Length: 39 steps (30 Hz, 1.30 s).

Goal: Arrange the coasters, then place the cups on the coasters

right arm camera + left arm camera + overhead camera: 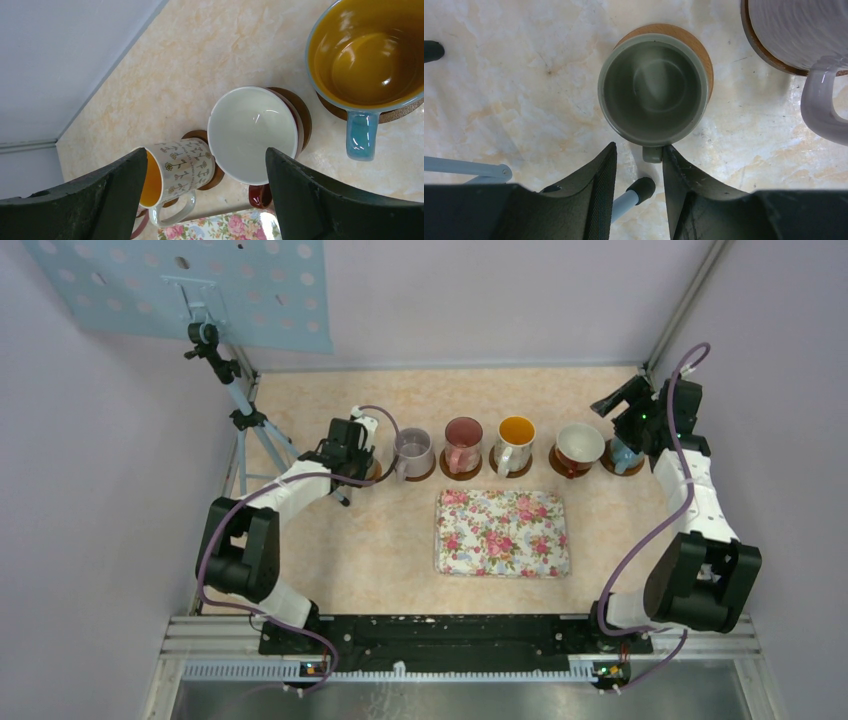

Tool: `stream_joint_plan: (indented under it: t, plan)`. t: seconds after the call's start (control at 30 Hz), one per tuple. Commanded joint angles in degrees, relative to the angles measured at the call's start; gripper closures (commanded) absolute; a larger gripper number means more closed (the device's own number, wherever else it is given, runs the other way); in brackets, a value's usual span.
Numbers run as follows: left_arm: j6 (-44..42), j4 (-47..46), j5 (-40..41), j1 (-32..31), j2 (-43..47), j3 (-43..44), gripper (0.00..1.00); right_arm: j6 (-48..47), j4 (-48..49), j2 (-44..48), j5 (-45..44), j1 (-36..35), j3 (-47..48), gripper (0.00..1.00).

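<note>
We see the left gripper (639,150) with its jaws partly spread around the handle of the grey-green cup (651,90). The handle sits in the gap, close to one finger (676,180), and bare table (380,540) shows between it and the other, so nothing is pinched. That cup stands upright on a coaster (696,47) at the left end of the row, sitting off-centre so the wood shows as a crescent on one side. Just beside it the lavender cup (794,30) stands on a coaster too, its handle turned the gripper's way. A tripod (245,415) stands near the left arm, and one of its feet shows below the fingers. From above, the row runs on rightward with the pink cup (463,443), the patterned cup (515,440), the wide white cup (580,445) and the blue cup (625,455), each on a coaster. The floral tray (502,532) lies nearer the arms. The right gripper (206,152) hangs over the right end of the row with its jaws spread wide and nothing between them. Below it the blue cup and the patterned cup show orange insides.
</note>
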State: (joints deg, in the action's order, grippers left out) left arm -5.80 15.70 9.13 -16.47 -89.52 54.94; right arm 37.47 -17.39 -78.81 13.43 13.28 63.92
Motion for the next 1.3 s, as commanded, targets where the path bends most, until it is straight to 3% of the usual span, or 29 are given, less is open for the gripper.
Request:
stream_joint_plan:
  t: [0.0,0.2,0.4,0.8,1.07,1.27]
  plan:
    - [-1.02,-0.83,1.87,0.39,1.57,0.7,0.55,-0.77,1.57,0.11,0.38,0.7,3.27,0.13]
    - [-1.1,-0.31,1.58,0.39,2.64,0.95,0.55,-0.9,1.46,0.27,0.63,0.7,3.15,0.13]
    - [-1.77,0.2,-5.97,-0.41,7.06,2.19,0.54,-1.96,1.61,0.74,1.48,0.67,3.08,0.13]
    - [-3.6,-0.41,-12.82,-5.92,12.62,3.41,0.48,-9.31,-0.81,1.6,5.85,-1.2,6.19,0.13]
    - [-10.71,0.12,-15.7,-11.16,11.99,9.44,0.46,-16.26,-2.44,3.26,8.08,-4.37,6.96,0.11]
    - [-11.51,4.43,-21.52,-12.43,8.93,16.28,0.37,-21.76,-4.75,4.63,9.46,-7.54,7.03,0.1]
